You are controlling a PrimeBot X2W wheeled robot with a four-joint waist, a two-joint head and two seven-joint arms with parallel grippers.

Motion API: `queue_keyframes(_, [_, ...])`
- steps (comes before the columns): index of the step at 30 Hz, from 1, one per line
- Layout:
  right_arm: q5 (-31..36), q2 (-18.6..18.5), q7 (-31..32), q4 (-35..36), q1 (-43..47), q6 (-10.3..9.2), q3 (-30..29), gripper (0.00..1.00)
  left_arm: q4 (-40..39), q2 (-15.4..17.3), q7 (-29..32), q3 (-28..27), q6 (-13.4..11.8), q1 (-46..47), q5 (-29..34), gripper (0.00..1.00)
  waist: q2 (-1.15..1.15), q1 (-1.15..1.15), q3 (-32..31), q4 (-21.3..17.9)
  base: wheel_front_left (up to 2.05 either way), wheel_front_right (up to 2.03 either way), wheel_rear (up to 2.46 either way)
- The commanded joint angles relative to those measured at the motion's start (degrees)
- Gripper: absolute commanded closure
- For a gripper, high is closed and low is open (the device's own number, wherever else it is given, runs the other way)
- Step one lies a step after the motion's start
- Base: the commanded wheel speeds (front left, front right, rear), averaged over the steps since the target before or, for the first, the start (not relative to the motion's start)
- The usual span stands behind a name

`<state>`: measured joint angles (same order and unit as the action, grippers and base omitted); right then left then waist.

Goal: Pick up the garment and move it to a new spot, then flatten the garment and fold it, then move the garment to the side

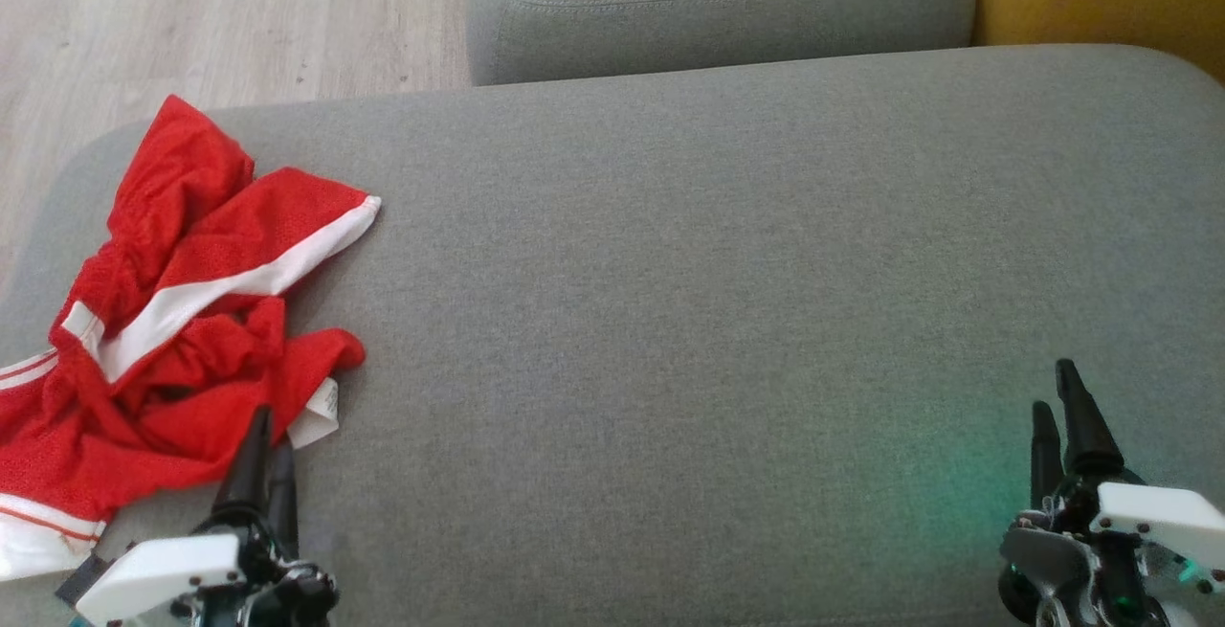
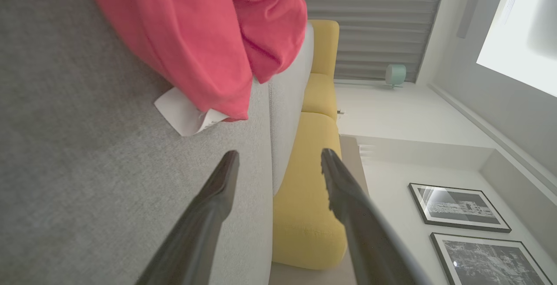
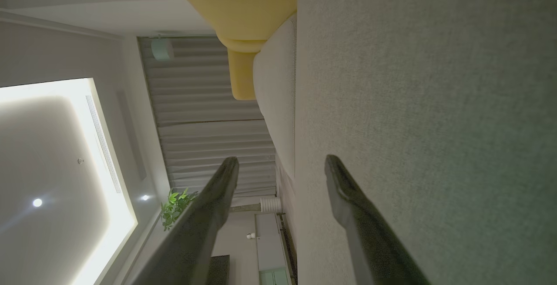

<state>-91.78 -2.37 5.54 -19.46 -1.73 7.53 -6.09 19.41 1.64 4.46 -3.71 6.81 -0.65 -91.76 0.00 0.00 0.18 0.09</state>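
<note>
Right now the garment (image 1: 182, 321), red with white stripes, lies crumpled at the left edge of the head view on the grey cushion (image 1: 689, 273). Its white label (image 1: 323, 412) sticks out at the lower hem, just beside the left pincer (image 1: 270, 431), whose fingers are spread and empty. The step in hand looks like the first pick-up. It would go best by biting a thick fold of red cloth above the label (not the label itself, which could slip), then lifting clear before carrying toward the bare middle. The right pincer (image 1: 1055, 386), also spread, sits at lower right.
</note>
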Motion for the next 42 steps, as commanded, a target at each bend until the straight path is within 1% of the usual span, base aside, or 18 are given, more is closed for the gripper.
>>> queue_keyframes(1, [-0.5,-0.2,-0.8,2.5,-2.8,0.00,0.5,0.00,-2.6,0.6,-0.5,0.3,0.2,3.0,-0.1,0.00,0.00,0.00,0.0,0.0,0.00,0.00,0.00])
queue_keyframes(12, [1.1,-0.6,-2.2,5.2,-3.4,-0.01,2.8,0.00,-4.3,0.7,-2.2,1.0,0.2,3.4,1.3,0.00,0.00,0.00,0.0,-0.1,0.00,0.00,0.00])
queue_keyframes(23, [6.5,-2.4,-4.9,7.1,-4.3,-0.01,7.2,0.00,-6.7,0.7,-4.1,1.2,0.2,3.7,10.2,0.00,0.00,0.00,0.0,-0.1,0.00,0.00,0.00])
queue_keyframes(34, [14.4,-3.5,-6.8,8.7,-4.7,-0.02,10.1,0.00,-9.1,0.8,-5.9,2.6,-1.6,3.6,21.2,0.00,0.00,0.00,-0.3,-0.2,0.00,0.00,0.00])
queue_keyframes(42, [21.1,-4.0,-8.1,8.3,-5.1,-0.02,11.9,0.00,-10.0,0.8,-7.2,3.9,-3.0,3.6,29.3,0.00,0.00,0.00,-0.7,-0.4,0.00,0.00,0.00])
